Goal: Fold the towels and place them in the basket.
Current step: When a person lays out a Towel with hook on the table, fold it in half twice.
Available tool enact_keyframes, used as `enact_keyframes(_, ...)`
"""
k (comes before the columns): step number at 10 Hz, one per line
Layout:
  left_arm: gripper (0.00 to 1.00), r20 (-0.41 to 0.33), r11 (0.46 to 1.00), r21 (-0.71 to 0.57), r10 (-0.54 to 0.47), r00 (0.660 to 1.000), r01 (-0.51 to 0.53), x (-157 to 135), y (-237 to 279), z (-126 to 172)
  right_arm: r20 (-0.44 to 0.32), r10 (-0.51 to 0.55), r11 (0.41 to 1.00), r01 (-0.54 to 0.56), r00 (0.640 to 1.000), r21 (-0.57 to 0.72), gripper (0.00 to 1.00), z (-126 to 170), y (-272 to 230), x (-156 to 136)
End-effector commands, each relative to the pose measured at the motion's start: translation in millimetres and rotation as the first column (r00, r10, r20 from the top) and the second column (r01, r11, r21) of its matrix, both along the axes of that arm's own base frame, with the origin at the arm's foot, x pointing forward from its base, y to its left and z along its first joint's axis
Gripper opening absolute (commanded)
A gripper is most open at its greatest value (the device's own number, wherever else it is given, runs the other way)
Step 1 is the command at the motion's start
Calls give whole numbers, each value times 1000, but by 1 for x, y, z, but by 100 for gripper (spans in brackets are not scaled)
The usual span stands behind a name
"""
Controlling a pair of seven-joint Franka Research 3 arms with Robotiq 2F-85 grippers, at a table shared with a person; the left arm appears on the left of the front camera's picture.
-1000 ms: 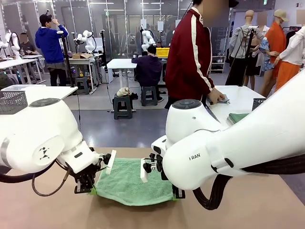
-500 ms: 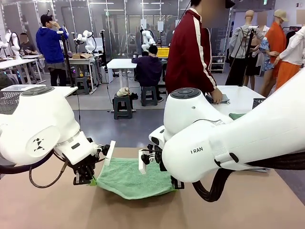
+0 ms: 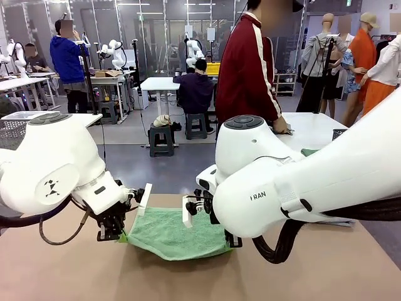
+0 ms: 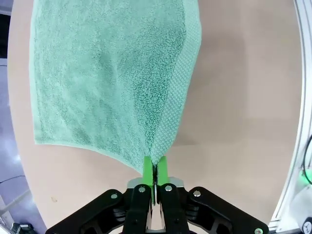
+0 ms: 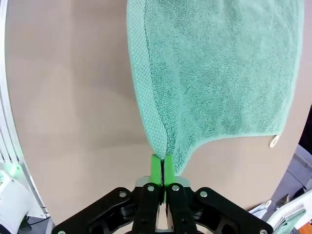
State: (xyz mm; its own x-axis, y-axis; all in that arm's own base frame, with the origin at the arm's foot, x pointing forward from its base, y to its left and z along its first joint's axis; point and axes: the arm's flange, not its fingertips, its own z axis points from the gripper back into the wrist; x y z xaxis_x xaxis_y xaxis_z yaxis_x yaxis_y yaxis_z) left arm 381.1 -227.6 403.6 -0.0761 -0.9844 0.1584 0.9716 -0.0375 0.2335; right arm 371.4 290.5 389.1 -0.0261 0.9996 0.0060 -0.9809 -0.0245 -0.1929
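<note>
A: Biggest first. Table?
B: Tan table (image 3: 69,276), lying below both sets of fingers. In each wrist view it is the bare surface behind the cloth.

A: Arms?
B: Left arm (image 3: 53,172) and right arm (image 3: 326,182) are both bent low over the table, wrists turned toward each other. A person in a dark red jacket (image 3: 247,69) stands well beyond the fingers, at a white table on the far side.

A: Where is the towel?
B: One sea-green towel (image 3: 172,235) is slung between the two grippers. The two pinched corners are raised and the edge between them sags. How much of the far part rests on the table I cannot tell. In the left wrist view the cloth (image 4: 107,73) spreads away from the fingertips. The right wrist view (image 5: 219,73) shows the same.

A: Left gripper?
B: Left gripper (image 4: 155,167) has its jaws pressed together on one towel corner. The cloth is pinched between the green pads (image 4: 148,168), with no gap to see.

A: Right gripper?
B: Right gripper (image 5: 161,165) is likewise clamped on the other held corner. The hem runs straight out from between its pads (image 5: 168,165).

A: Anything smaller?
B: A small pale tab (image 5: 274,142) sits at a towel corner, off to one side of the right fingers, apart from them
</note>
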Motion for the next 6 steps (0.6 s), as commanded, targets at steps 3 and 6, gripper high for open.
enact_keyframes(3,4,-12,999,43,5,1000,-5,49,-13,15,-34,40,999,-40,999,-14,2,14,13,51)
enact_keyframes(6,4,-37,996,72,48,998,-46,105,-18,20,-53,24,999,-25,998,-32,2,19,26,102)
